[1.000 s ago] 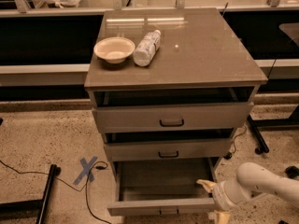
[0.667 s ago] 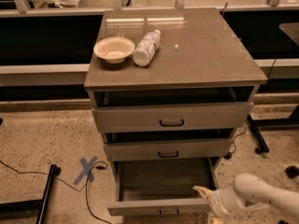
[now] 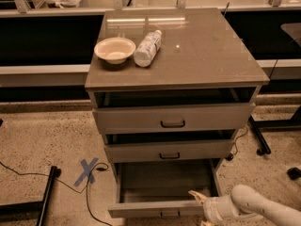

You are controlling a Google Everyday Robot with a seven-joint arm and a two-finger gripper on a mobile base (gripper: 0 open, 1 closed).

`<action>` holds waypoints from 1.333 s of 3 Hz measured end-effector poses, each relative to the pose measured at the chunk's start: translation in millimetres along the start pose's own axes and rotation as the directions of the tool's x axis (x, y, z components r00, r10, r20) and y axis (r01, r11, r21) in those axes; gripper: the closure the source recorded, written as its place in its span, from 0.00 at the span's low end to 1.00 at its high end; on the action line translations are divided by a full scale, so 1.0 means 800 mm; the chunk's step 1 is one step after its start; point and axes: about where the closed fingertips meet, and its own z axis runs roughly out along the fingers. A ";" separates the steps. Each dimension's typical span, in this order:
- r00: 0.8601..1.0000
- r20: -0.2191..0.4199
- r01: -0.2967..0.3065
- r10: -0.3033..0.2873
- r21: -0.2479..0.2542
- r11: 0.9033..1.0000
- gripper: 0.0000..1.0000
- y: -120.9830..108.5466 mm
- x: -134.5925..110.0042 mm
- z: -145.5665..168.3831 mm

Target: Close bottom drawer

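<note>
The bottom drawer [image 3: 162, 207] of the grey cabinet [image 3: 188, 55] is pulled far out, its inside empty. Its slim front panel sits near the lower edge, with a small dark handle [image 3: 170, 215] at centre. My gripper [image 3: 201, 206] comes in from the lower right on a white arm [image 3: 254, 206]. It is at the right end of the drawer's front panel, with one pale fingertip [image 3: 195, 195] over the front rim. The middle drawer [image 3: 169, 150] and the top drawer [image 3: 173, 118] are slightly open.
A beige bowl [image 3: 114, 49] and a lying plastic bottle [image 3: 147, 47] rest on the cabinet top. A blue tape cross [image 3: 87, 171] and a black cable [image 3: 89, 197] lie on the speckled floor at left. A black stand foot [image 3: 46, 199] is at lower left, a wheeled base [image 3: 261, 138] at right.
My gripper and arm have moved left along the drawer's front edge. The drawer looks about as far out as before.
</note>
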 end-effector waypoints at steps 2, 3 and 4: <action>0.998 -0.045 0.045 -0.047 -0.051 0.998 0.00 -0.028 0.010 0.051; 0.999 -0.037 0.013 -0.015 -0.060 0.998 0.10 -0.047 0.037 0.077; 0.999 -0.046 -0.021 0.019 -0.053 0.998 0.26 -0.066 0.057 0.104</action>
